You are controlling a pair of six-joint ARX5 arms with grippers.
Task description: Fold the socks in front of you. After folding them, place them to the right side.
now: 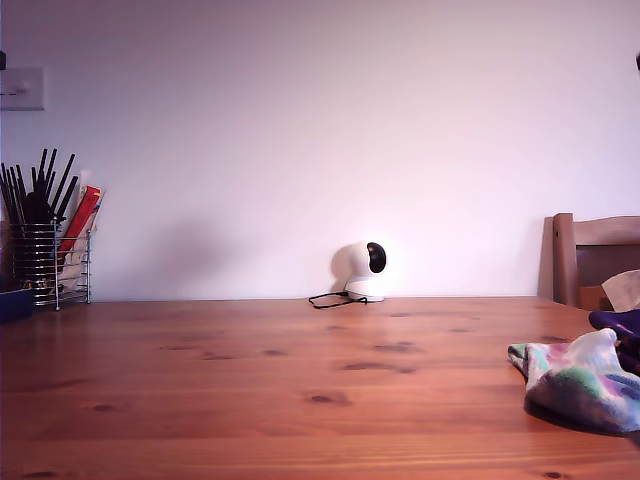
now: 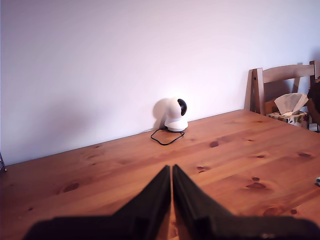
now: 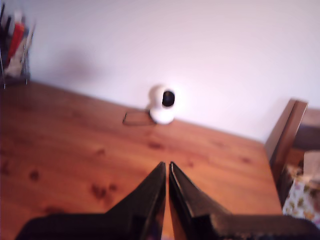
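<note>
Both pincers pressed narrow, empty, poised above bare bench: first pincer, second pincer. Tie-dye sock bunched at exterior view's right, navy sock behind, apparently set aside after folding.

A small camera stands on the table against the back wall, its cable beside it. A utensil rack sits at the exterior view's left; socks lie at its right, before a chair.
</note>
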